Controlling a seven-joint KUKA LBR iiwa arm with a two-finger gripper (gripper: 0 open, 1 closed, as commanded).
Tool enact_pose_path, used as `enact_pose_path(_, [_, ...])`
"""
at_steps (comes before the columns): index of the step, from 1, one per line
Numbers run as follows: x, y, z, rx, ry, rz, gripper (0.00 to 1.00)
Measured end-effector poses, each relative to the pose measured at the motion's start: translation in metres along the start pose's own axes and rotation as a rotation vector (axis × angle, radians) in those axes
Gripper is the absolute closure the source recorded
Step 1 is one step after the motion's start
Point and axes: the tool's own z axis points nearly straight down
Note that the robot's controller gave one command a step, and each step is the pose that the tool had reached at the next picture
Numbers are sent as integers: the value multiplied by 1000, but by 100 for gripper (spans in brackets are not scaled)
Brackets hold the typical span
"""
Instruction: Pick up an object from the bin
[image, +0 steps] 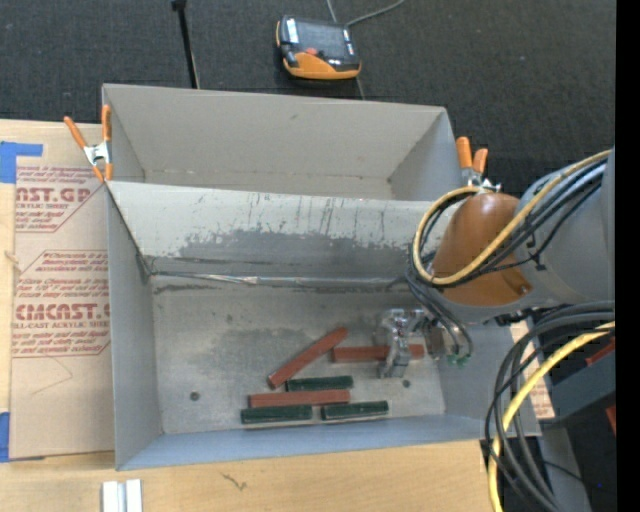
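My gripper (397, 352) hangs low in the bin's right part, fingers pointing down over a red-brown bar (365, 353) that lies flat, its right end under the fingers. Whether the fingers grip the bar I cannot tell. A second red-brown bar (308, 359) lies tilted just left of it, rising toward the upper right. Below these lies a dark green bar (319, 383).
Near the bin's front wall lie another red-brown bar (299, 399) and two dark green bars (277, 415) (355, 409). The arm with its orange cover and cables stands over the bin's right rim.
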Motion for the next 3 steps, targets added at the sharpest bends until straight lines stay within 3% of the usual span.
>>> enact_pose_path(3, [2, 0, -25, 1, 14, 0, 100])
